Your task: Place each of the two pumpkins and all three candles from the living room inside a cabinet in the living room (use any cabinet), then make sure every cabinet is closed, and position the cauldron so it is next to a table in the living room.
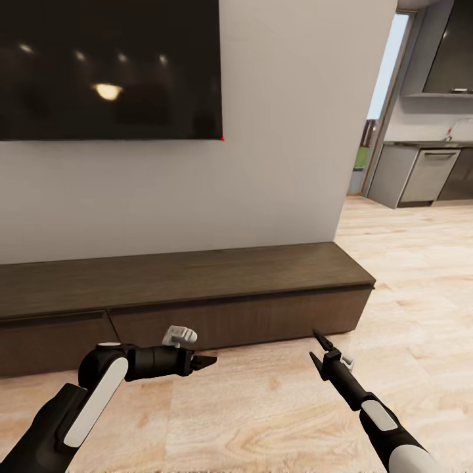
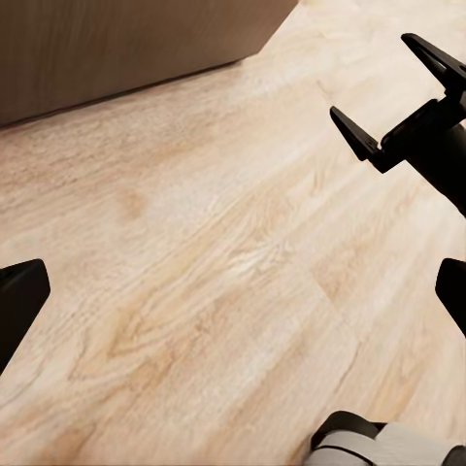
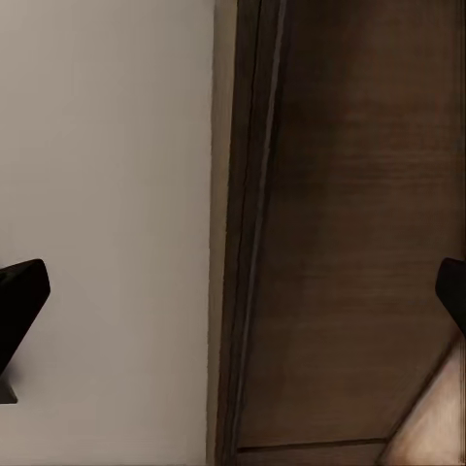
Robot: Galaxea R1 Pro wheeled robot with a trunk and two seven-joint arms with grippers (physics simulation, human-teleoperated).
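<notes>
**Both grippers empty before a closed cabinet**

While the cabinet [image 1: 184,282] stood along the far wall, its drawers shut, the left gripper [image 1: 205,361] and right gripper [image 1: 320,348] hovered over the floor [image 1: 263,407], jaws apart and holding nothing. Its flat, handle-less fronts looked stiff and slippery; a top edge seemed the likeliest hold.

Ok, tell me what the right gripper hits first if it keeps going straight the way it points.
Most likely the cabinet: the right gripper points up and forward at its dark front, and its wrist camera faces the cabinet and the wall above. Depth is hard to judge.
</notes>
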